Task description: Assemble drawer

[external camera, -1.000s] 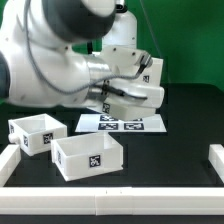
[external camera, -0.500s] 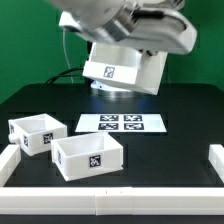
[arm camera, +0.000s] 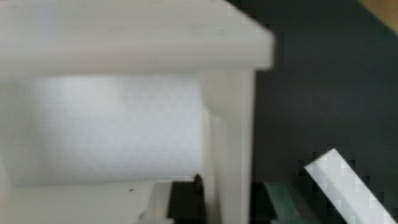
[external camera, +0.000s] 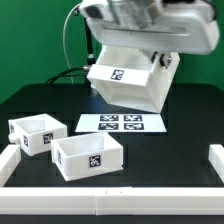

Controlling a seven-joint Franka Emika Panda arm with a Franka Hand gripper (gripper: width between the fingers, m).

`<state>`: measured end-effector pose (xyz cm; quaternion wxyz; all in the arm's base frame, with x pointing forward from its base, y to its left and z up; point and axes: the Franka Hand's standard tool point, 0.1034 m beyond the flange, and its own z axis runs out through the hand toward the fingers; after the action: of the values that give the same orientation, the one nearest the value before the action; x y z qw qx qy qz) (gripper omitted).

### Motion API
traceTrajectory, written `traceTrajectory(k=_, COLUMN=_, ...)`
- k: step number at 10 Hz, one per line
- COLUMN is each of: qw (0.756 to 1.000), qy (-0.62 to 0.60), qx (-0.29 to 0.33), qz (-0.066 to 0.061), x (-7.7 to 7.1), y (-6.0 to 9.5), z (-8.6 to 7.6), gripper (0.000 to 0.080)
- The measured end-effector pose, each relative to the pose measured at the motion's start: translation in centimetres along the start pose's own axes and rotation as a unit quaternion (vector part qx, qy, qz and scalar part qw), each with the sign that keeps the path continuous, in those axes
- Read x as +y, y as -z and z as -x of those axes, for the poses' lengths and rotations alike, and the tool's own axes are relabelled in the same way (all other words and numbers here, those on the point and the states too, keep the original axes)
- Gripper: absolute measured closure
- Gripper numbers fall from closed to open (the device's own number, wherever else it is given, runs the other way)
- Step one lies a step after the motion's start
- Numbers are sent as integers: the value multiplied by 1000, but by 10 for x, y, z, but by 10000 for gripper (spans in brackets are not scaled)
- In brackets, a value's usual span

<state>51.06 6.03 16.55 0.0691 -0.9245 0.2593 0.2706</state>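
Case (external camera: 130, 85) hangs tilted in the air, at 12 o'clock from the marker board (external camera: 121, 124). The gripper (external camera: 162, 62) is clamped on its wall. It looks light, stiff and smooth; grip mid-wall.

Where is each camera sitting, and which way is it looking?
Exterior view: sits off the arm, a little above the table, looking across it at the marker board and the big white box held up in the air; the robot's arm shows at the top.
Wrist view: rides on the wrist, pressed close to the box; no robot part shows clearly.
Both see the box and dark table.
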Motion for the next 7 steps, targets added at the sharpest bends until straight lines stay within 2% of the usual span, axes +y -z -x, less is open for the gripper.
traceTrajectory(k=1, qw=999, qy=6, qx=53, qz=4, x=-9, y=-10, z=-6, gripper=734)
traceTrajectory(k=2, qw=994, qy=9, qx=105, qz=-5, x=-16, y=-21, z=-9, gripper=734)
traceTrajectory(k=3, qw=991, qy=12, qx=131, qz=-14, x=-16, y=-25, z=-7, gripper=734)
traceTrajectory(k=5, qw=981, qy=20, qx=189, qz=-29, x=-27, y=-23, z=-9, gripper=734)
traceTrajectory(k=7, qw=974, qy=7, qx=223, qz=-44, x=-31, y=-33, z=-5, gripper=734)
